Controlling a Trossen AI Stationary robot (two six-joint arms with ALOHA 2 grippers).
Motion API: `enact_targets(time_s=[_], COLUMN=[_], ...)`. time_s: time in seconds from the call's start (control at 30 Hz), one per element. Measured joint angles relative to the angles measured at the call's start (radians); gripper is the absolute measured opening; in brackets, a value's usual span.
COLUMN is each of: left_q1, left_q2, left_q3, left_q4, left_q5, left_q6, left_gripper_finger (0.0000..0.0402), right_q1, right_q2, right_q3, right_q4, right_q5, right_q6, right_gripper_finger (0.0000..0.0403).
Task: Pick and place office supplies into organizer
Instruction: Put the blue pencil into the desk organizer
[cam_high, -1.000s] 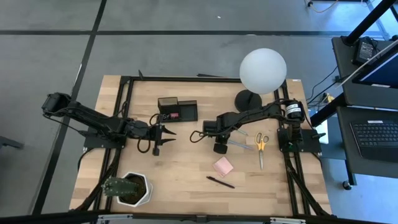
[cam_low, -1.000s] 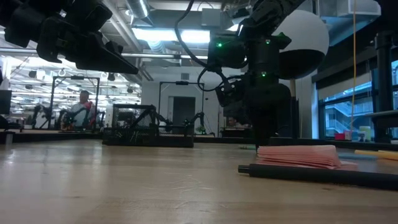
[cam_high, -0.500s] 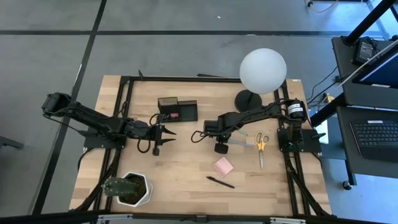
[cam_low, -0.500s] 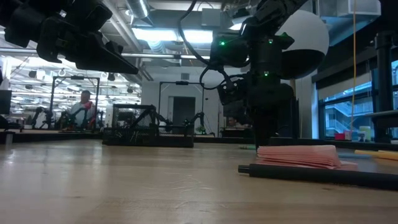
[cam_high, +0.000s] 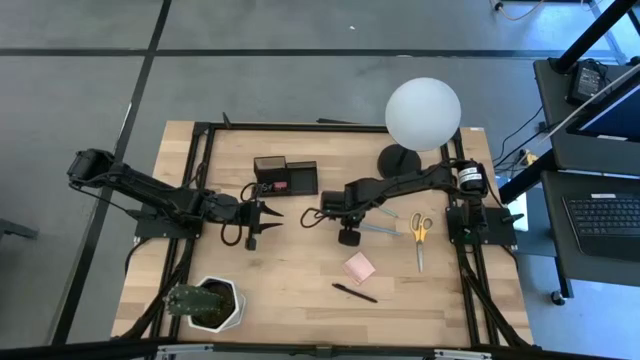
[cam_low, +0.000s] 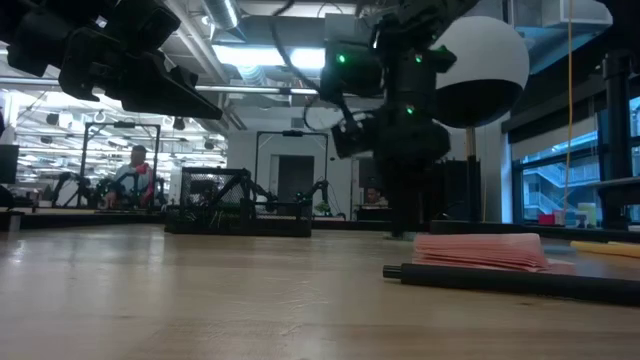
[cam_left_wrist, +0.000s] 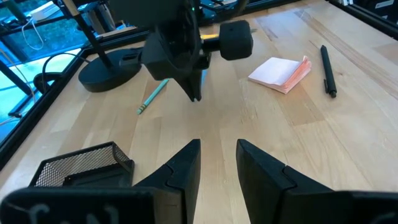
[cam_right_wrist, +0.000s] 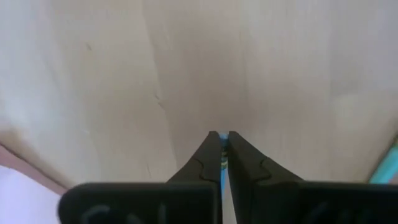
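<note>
My right gripper (cam_high: 318, 216) hangs over the middle of the table, just right of the black mesh organizer (cam_high: 285, 177). It is shut on a thin blue pencil (cam_right_wrist: 222, 160), much of which shows to the right of the gripper. My left gripper (cam_high: 262, 222) waits open in the air, left of the right one and near the organizer (cam_left_wrist: 81, 165). Another pencil (cam_high: 383, 229), the yellow-handled scissors (cam_high: 419, 235), the pink sticky-note pad (cam_high: 359, 267) and a black pen (cam_high: 354, 292) lie flat on the table. Something pink sits in the organizer. My right gripper pinches the pencil between its two fingers (cam_right_wrist: 211, 155), which point down from above (cam_left_wrist: 195, 93). The fingers hide only its left end, so that is the part of the pencil they are on.
A lamp with a white globe (cam_high: 423, 113) and black base (cam_high: 400, 158) stands at the far right. A white plant pot (cam_high: 208, 303) sits at the near left corner. Bare wood lies between the two grippers and in front of the organizer.
My right gripper has moved a little toward the table's left edge, closer to the organizer, with its fingers still pointing down. The left arm has kept still.
</note>
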Motion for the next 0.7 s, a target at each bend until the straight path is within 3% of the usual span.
enact_targets(time_s=[0.37,0.7], left_q1=[0.0,0.0], left_q2=[0.0,0.0], left_q3=[0.0,0.0], left_q4=[-0.002,-0.128], left_q5=[0.0,0.026], left_q6=[0.0,-0.118], left_gripper_finger=[0.0098,0.0097], right_q1=[-0.001,-0.051], right_q2=[-0.003,-0.004], right_q3=[0.173,0.466], right_q4=[-0.039,-0.079], right_q5=[0.0,0.054], right_q6=[-0.124,-0.257], right_gripper_finger=[0.0009,0.0009])
